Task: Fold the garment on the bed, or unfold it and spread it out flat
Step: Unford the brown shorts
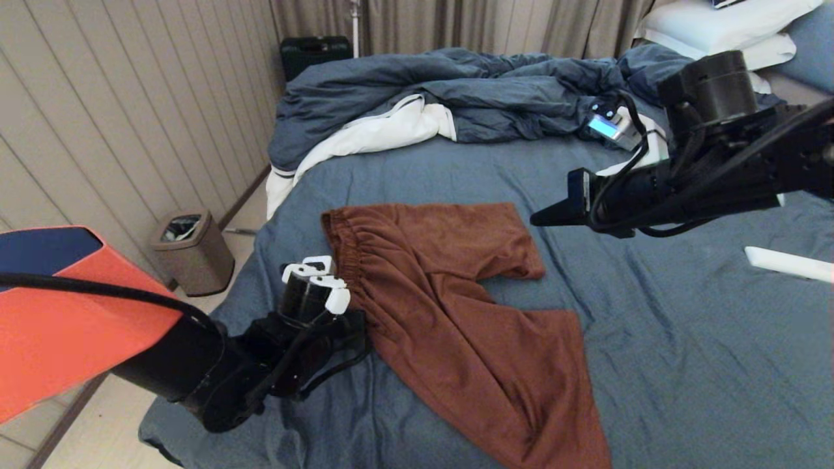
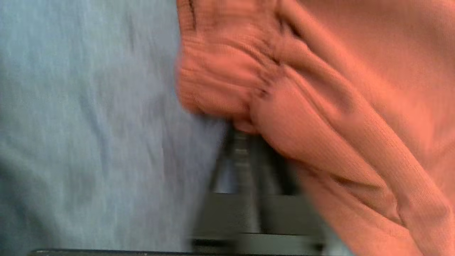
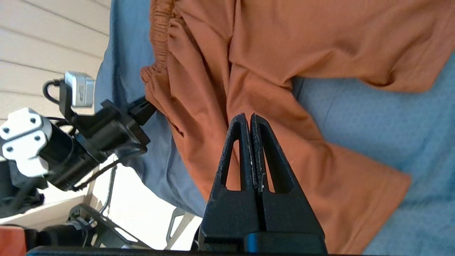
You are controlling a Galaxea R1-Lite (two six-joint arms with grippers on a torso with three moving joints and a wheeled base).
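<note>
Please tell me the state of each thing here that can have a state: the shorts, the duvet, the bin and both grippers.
garment: spread open on the bed, wrinkled.
duvet: rumpled, white lining showing.
bin: upright, lined.
left gripper: at the waistband edge.
right gripper: shut, empty, above the garment.

Left pincer tips under garment waistband

My bed, slate-blue sheet; rust-brown shorts centre frame, rumpled duvet top centre, pillows upper right.
</note>
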